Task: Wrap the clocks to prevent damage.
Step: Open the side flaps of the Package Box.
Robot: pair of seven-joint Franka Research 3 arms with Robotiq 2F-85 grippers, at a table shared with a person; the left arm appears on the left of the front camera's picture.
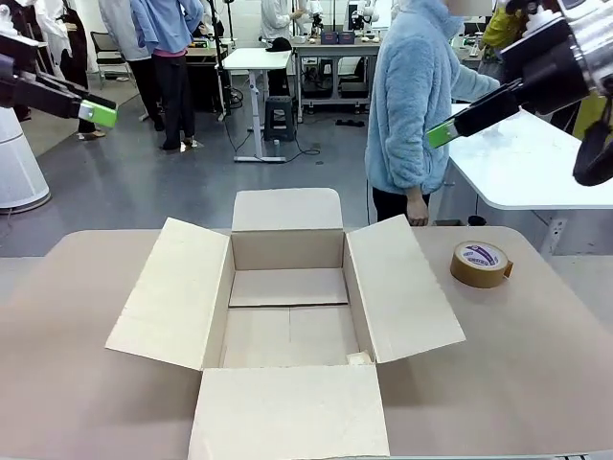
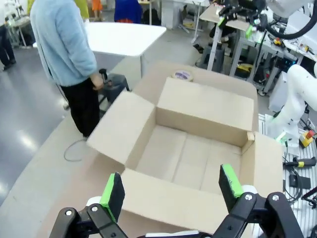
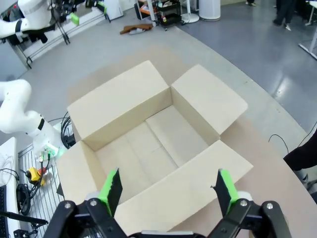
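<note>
The clocks are out of view. My left gripper hangs high at the far left, above the table, and my right gripper is raised at the upper right. In the left wrist view the left gripper is open with nothing between its green pads, looking down on the cardboard box. In the right wrist view the right gripper is open too, nothing in it, above the same box.
A big cardboard box stands mid-table with all flaps folded out and its bare floor showing. A brown tape roll lies to its right. A person in a light blue fleece stands at the far edge, one hand hanging down.
</note>
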